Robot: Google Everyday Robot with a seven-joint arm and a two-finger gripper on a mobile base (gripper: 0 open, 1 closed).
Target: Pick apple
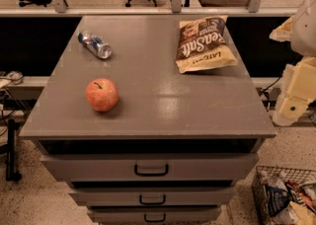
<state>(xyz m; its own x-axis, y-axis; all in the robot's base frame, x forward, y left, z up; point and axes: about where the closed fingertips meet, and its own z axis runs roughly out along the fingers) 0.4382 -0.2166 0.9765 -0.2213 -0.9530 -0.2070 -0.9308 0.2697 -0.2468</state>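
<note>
The apple [101,94] is round and red-orange with a short dark stem. It rests on the left front part of the grey cabinet top [163,100]. My arm and gripper [296,88] show as cream-white parts at the right edge of the view, off the cabinet's right side and far from the apple. Nothing is held that I can see.
A crushed silver-blue can [95,44] lies at the back left of the top. A brown and yellow chip bag [203,44] lies at the back right. The cabinet has drawers [150,168] below. A wire basket [285,197] with packets stands on the floor at lower right.
</note>
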